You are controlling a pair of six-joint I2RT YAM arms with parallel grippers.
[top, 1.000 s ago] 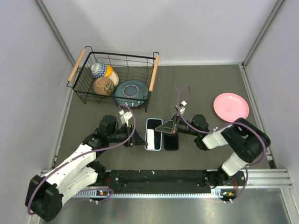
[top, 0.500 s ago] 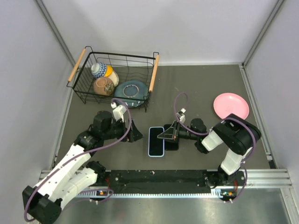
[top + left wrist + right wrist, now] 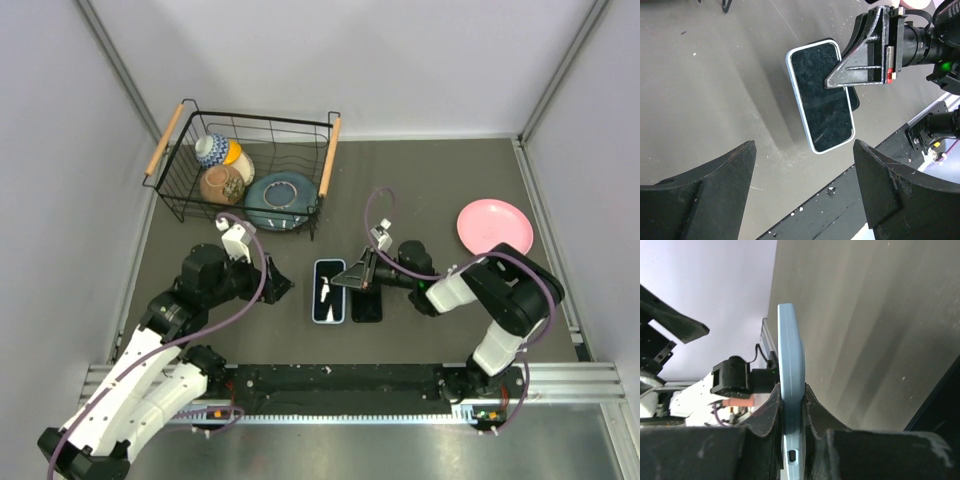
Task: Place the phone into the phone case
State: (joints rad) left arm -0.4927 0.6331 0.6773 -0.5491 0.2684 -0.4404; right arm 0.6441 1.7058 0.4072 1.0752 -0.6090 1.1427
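Observation:
A flat slab with a light-blue rim and a glossy black face, the case by its colour (image 3: 328,291), hangs roughly level just above the table. I cannot tell whether the black face is a phone screen or lining. My right gripper (image 3: 352,277) is shut on its right edge. In the right wrist view its fingertips (image 3: 769,410) pinch the blue edge (image 3: 790,355). A black phone-like slab (image 3: 367,305) lies on the table beside it. My left gripper (image 3: 284,288) is open and empty, well left of the slab (image 3: 822,97).
A wire basket (image 3: 265,118) with bowls and a blue plate stands at the back left. A pink plate (image 3: 494,229) lies at the right. The black rail (image 3: 340,380) runs along the near edge, also in the left wrist view (image 3: 850,200).
My left gripper has drawn back to the left, away from the blue slab's left edge. My right gripper has kept its hold, and the slab has shifted slightly.

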